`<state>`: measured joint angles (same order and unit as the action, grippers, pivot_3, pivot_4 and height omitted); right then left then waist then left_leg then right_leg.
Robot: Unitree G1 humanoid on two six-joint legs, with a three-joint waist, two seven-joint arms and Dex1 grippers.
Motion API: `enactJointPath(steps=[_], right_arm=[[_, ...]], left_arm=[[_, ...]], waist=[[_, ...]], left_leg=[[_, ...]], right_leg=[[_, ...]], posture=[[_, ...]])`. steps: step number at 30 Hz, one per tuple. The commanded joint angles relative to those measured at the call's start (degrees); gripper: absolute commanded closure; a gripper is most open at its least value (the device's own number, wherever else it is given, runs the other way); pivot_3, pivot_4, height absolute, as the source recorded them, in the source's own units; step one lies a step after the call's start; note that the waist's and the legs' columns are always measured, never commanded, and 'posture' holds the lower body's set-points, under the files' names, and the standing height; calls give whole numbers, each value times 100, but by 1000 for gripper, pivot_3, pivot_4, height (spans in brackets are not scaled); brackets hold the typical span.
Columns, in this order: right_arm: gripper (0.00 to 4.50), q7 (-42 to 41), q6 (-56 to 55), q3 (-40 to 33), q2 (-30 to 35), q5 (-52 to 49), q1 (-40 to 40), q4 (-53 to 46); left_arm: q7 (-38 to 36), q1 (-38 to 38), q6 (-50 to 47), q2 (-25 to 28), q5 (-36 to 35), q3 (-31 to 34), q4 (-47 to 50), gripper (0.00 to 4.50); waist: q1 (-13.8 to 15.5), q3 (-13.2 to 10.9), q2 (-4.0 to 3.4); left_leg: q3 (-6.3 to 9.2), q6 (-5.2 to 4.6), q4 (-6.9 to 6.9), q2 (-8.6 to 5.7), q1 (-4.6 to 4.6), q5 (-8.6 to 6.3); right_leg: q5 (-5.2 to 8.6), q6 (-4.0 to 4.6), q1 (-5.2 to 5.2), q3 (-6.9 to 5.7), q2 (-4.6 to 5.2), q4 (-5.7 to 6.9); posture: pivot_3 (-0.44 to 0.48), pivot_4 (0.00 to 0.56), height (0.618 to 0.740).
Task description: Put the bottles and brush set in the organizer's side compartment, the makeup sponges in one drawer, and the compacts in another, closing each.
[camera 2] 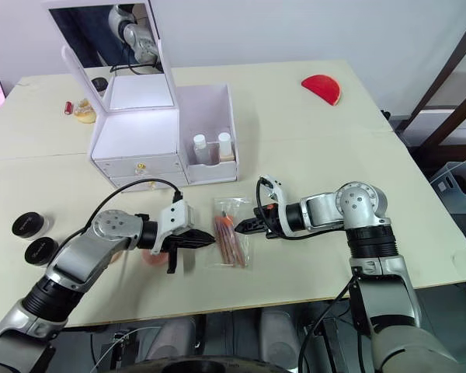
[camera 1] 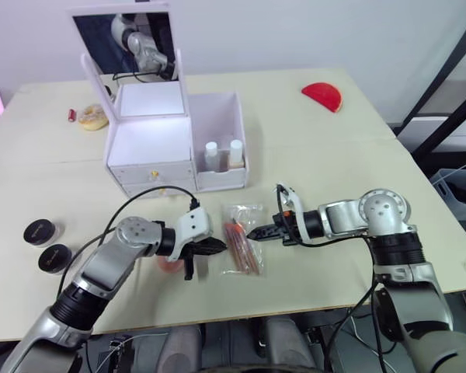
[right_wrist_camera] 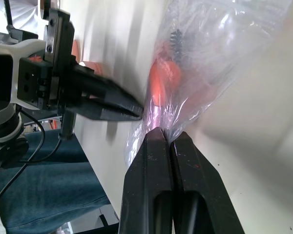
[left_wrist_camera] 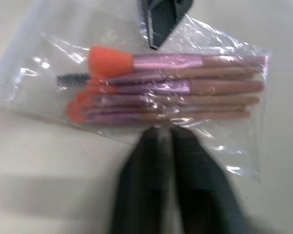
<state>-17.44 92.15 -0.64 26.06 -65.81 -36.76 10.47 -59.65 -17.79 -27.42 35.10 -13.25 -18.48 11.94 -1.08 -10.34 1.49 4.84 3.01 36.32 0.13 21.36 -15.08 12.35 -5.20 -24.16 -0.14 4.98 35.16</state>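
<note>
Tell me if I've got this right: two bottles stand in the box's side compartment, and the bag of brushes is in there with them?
Not quite. The two bottles do stand in the side compartment, but the bag of brushes lies on the table between both hands, as the left eye view shows.

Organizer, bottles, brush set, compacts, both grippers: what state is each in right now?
Organizer: mirror lid up, drawers closed.
Bottles: upright in side compartment.
Brush set: bagged, flat on table.
Compacts: closed, on table.
Left gripper: shut at bag's edge.
Right gripper: shut on bag's edge.
</note>
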Motion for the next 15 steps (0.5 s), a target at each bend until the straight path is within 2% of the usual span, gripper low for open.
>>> enactJointPath(steps=[1,4,5,9,12,15], right_arm=[[4500,-106,35,-132,50,-31,-56,-148],[4500,-108,35,-176,58,35,-89,-207],[4500,-109,35,-198,64,61,-102,-262],[4500,-290,9,-246,199,84,-183,-787],[4500,-1119,-496,-79,592,30,-226,-1864],[4500,-1659,-886,117,873,219,-257,-2302]], left_arm=[[-41,-87,-117,17,-303,341,223,2060],[-72,-31,-316,102,-637,667,469,439],[-89,15,-424,157,-792,802,600,48],[-126,292,-947,459,-1534,1488,1196,48],[-77,664,-1215,723,-2039,2144,1549,48],[20,875,-1354,855,-2288,2460,1667,48]], waist=[[-1,0,0],[-2,-1,0],[-4,-1,0],[-14,-2,-1],[-8,-8,-8],[-2,-7,-6]], left_leg=[[0,0,0,0,0,0],[0,0,0,0,2,0],[0,0,-1,0,3,0],[0,0,-9,0,2,0],[0,0,-16,0,9,0],[1,-4,-18,0,5,-3]], right_leg=[[0,0,0,0,0,0],[0,0,-2,0,0,0],[0,0,-4,0,0,-1],[0,0,-7,0,0,-4],[2,-2,-18,0,0,-6],[20,-28,-16,-1,0,-6]], posture=[[0,150,739],[0,150,739],[0,150,739],[0,150,739],[0,150,739],[0,150,739]])
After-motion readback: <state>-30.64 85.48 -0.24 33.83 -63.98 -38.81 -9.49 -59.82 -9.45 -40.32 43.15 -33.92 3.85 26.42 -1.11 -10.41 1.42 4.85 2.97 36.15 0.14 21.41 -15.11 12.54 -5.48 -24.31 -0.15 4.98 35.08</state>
